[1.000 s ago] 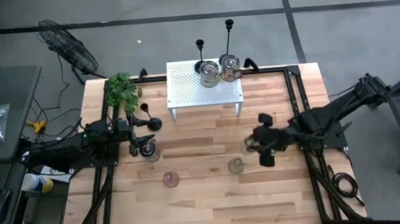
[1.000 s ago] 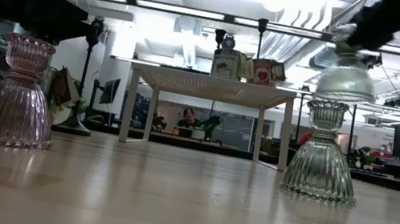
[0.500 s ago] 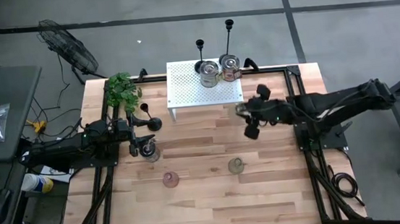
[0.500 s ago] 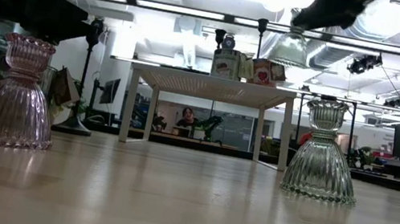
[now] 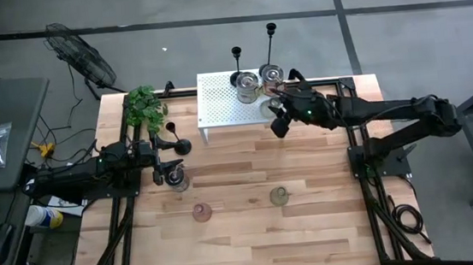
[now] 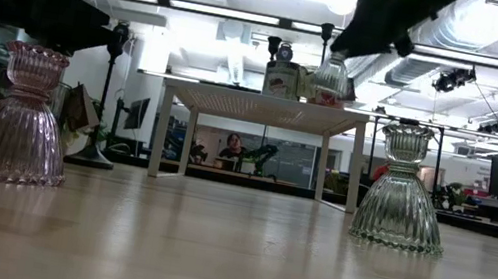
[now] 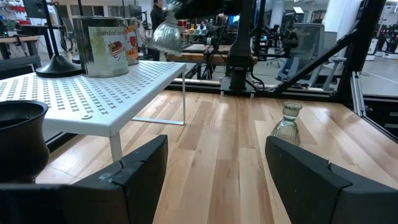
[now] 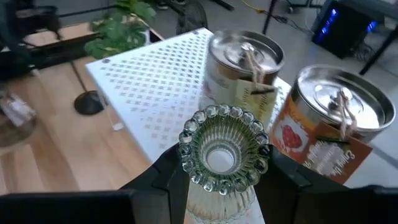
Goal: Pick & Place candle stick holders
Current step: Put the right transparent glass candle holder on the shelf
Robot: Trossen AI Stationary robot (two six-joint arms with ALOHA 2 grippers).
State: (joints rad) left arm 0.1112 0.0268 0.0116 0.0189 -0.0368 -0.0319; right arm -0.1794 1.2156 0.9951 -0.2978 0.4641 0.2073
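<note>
Waiting at centre left, our left gripper sits spread beside a black candlestick. Right of centre, our right gripper pinches a clear glass holder, now raised over the white shelf, crowded by two tins.

A white perforated shelf stands at the wooden table's far edge, two metal tins on its right end. A leafy plant sits at the table's far left corner. A floor fan stands beyond.
</note>
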